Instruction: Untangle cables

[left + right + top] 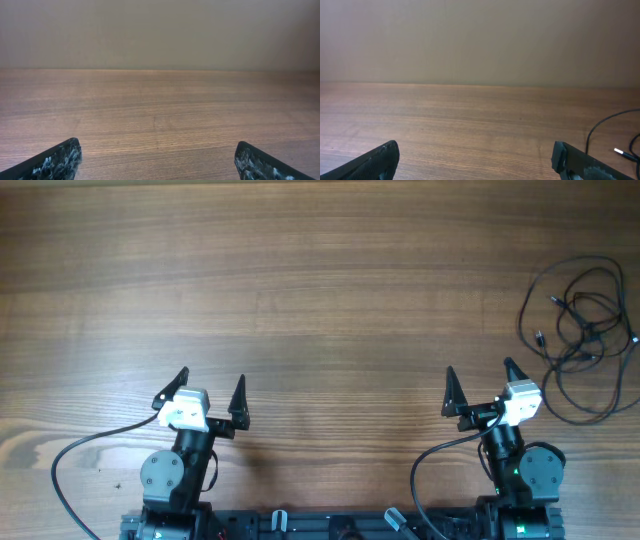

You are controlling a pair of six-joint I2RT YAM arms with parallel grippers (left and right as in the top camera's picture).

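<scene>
The cables (582, 330) lie as a loose tangle of thin black cords with small plug ends at the far right of the wooden table. A loop of cord (600, 127) and a silvery plug tip (619, 151) show at the right edge of the right wrist view. My right gripper (481, 387) is open and empty, near the front edge, left of and nearer than the tangle. It also shows in its wrist view (475, 155). My left gripper (211, 390) is open and empty at the front left, far from the cables; its wrist view (157, 155) shows only bare wood.
The wooden table (300, 290) spreads out ahead of both grippers. Thick black arm cables (70, 470) loop beside the arm bases at the front edge. A plain wall stands beyond the table's far edge (160, 69).
</scene>
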